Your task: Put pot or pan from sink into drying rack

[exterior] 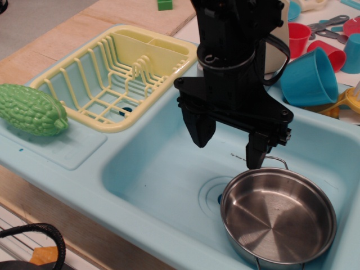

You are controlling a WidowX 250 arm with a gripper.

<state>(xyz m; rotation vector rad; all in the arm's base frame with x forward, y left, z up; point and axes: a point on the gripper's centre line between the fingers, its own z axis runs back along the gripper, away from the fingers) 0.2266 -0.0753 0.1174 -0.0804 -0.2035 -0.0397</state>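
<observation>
The stainless-steel pan [278, 216] sits low in the light blue sink [163, 174], tucked toward the basin's near right corner, just beside the drain. The gripper [229, 143] hangs above its far rim, jaws spread wide and holding nothing. The pan looks light, rigid and slick, so a pinch on the thin upright wall seems the surest hold; the wire loop handle [275, 162] is slim, and whether a fingertip touches it is hard to tell. The yellow drying rack [84, 73] waits at the far left.
</observation>
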